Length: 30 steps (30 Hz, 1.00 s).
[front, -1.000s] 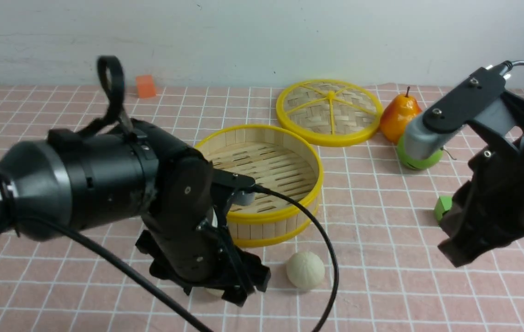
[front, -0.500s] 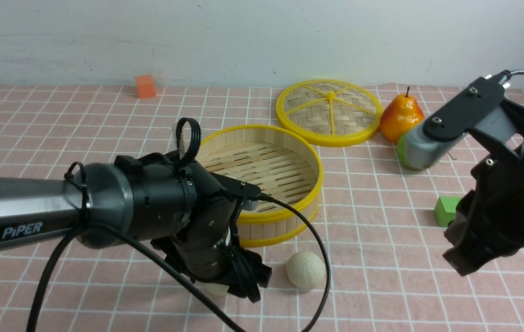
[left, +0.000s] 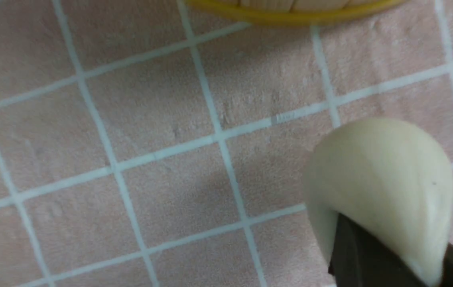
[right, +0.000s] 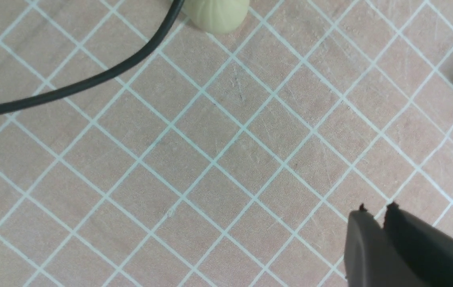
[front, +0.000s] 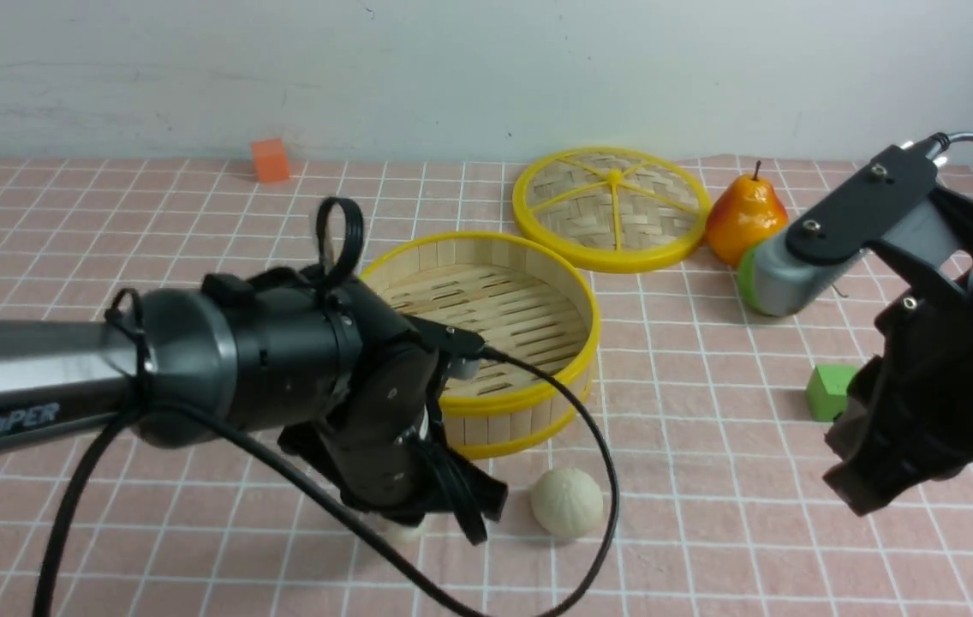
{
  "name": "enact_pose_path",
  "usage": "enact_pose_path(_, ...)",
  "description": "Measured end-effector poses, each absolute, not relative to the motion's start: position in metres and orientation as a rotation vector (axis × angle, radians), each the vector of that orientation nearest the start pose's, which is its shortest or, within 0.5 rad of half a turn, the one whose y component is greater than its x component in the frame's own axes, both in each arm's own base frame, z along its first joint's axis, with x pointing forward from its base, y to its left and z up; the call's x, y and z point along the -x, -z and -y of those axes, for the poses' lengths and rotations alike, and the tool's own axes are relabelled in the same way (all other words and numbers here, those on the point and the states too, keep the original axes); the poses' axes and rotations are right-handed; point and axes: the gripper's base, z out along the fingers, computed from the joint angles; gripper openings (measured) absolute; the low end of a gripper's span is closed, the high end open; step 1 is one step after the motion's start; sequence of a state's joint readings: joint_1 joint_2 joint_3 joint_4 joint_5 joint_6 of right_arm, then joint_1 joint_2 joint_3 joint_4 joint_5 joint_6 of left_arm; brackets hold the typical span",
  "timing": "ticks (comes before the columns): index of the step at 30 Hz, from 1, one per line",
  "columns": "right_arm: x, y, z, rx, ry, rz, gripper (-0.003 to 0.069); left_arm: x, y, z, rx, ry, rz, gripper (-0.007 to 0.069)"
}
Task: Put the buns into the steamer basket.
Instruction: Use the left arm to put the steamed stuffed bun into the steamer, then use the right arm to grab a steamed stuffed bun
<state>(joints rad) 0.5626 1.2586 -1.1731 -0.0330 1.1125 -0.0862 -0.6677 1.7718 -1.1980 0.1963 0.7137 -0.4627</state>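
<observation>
Two buns sit outside the steamer basket [front: 508,426], near side: one bun [left: 382,171] pinched by the left gripper [left: 394,239], another [front: 567,503] loose; right gripper [right: 377,209] slightly parted, empty; none visible inside

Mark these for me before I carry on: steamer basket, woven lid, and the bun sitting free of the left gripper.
Steamer basket [front: 510,399]: front view, on its near yellow rim.
Woven lid [front: 647,197]: front view, on the weave between spokes.
Bun [front: 568,504]: front view, mid-body.
</observation>
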Motion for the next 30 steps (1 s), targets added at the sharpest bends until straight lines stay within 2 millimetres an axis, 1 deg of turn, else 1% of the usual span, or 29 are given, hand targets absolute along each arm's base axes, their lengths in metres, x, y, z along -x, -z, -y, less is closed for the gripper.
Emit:
enact_pose_path(2,-0.205,-0.344,-0.126,0.866,-0.105,-2.542,0.0078,-0.293,-0.237,0.216,-0.463,0.123,-2.65,-0.0003)
enact_pose_path(3,-0.206,-0.345,-0.126,0.865,-0.106,-2.539,0.008,-0.297,-0.255,0.219,-0.465,0.145,-2.604,-0.0003)
enact_pose_path(4,-0.206,-0.345,-0.127,0.864,-0.107,-2.536,0.0082,-0.301,-0.27,0.222,-0.469,0.162,-2.566,-0.0003)
enact_pose_path(6,-0.206,-0.345,-0.127,0.863,-0.108,-2.532,0.0083,-0.308,-0.289,0.227,-0.485,0.182,-2.508,-0.0003)
enact_pose_path(7,-0.206,-0.345,-0.127,0.863,-0.108,-2.532,0.0084,-0.31,-0.293,0.229,-0.485,0.188,-2.496,-0.0003)
enact_pose_path(8,-0.206,-0.345,-0.127,0.862,-0.109,-2.53,0.0084,-0.317,-0.303,0.234,-0.499,0.191,-2.465,-0.0003)
enact_pose_path(9,-0.206,-0.345,-0.127,0.862,-0.109,-2.529,0.0084,-0.321,-0.306,0.237,-0.504,0.19,-2.454,-0.0002)
enact_pose_path(10,-0.206,-0.345,-0.127,0.862,-0.109,-2.529,0.0084,-0.331,-0.309,0.244,-0.512,0.179,-2.44,0.0004)
enact_pose_path(11,-0.206,-0.345,-0.127,0.862,-0.109,-2.529,0.0084,-0.336,-0.308,0.246,-0.513,0.171,-2.441,0.0008)
enact_pose_path(12,-0.206,-0.345,-0.127,0.862,-0.109,-2.529,0.0084,-0.346,-0.304,0.252,-0.511,0.152,-2.454,0.002)
enact_pose_path(13,-0.206,-0.345,-0.127,0.862,-0.109,-2.53,0.0084,-0.36,-0.292,0.258,-0.503,0.125,-2.491,0.0043)
enact_pose_path(14,-0.206,-0.345,-0.127,0.862,-0.109,-2.53,0.0084,-0.364,-0.289,0.259,-0.5,0.12,-2.498,0.0052)
enact_pose_path(15,-0.206,-0.345,-0.127,0.862,-0.109,-2.531,0.0084,-0.369,-0.281,0.261,-0.501,0.103,-2.522,0.0066)
enact_pose_path(16,-0.206,-0.345,-0.127,0.863,-0.107,-2.535,0.0084,-0.382,-0.268,0.262,-0.484,0.075,-2.558,0.0106)
enact_pose_path(17,-0.206,-0.345,-0.127,0.864,-0.107,-2.537,0.0084,-0.388,-0.26,0.262,-0.478,0.054,-2.586,0.0134)
enact_pose_path(18,-0.205,-0.345,-0.126,0.865,-0.106,-2.54,0.0084,-0.397,-0.248,0.262,-0.467,0.031,-2.615,0.018)
enact_pose_path(20,-0.205,-0.345,-0.126,0.865,-0.106,-2.541,0.0085,-0.408,-0.231,0.262,-0.45,0.009,-2.656,0.0264)
enact_pose_path(23,-0.205,-0.345,-0.126,0.865,-0.106,-2.541,0.009,-0.415,-0.217,0.265,-0.443,0.011,-2.685,0.0389)
enact_pose_path(24,-0.205,-0.345,-0.126,0.865,-0.106,-2.541,0.009,-0.415,-0.217,0.265,-0.443,0.013,-2.686,0.0397)
enact_pose_path(25,-0.205,-0.345,-0.126,0.865,-0.106,-2.54,0.0092,-0.416,-0.214,0.266,-0.438,0.027,-2.695,0.0444)
enact_pose_path(26,-0.206,-0.345,-0.126,0.865,-0.106,-2.539,0.0095,-0.415,-0.214,0.268,-0.435,0.04,-2.699,0.0474)
enact_pose_path(27,-0.206,-0.345,-0.126,0.865,-0.106,-2.539,0.0095,-0.415,-0.214,0.268,-0.435,0.045,-2.699,0.0484)
enact_pose_path(28,-0.206,-0.345,-0.127,0.864,-0.107,-2.535,0.0096,-0.415,-0.215,0.269,-0.438,0.055,-2.697,0.0512)
enact_pose_path(30,-0.206,-0.345,-0.127,0.861,-0.11,-2.526,0.0098,-0.415,-0.216,0.27,-0.45,0.059,-2.693,0.0532)
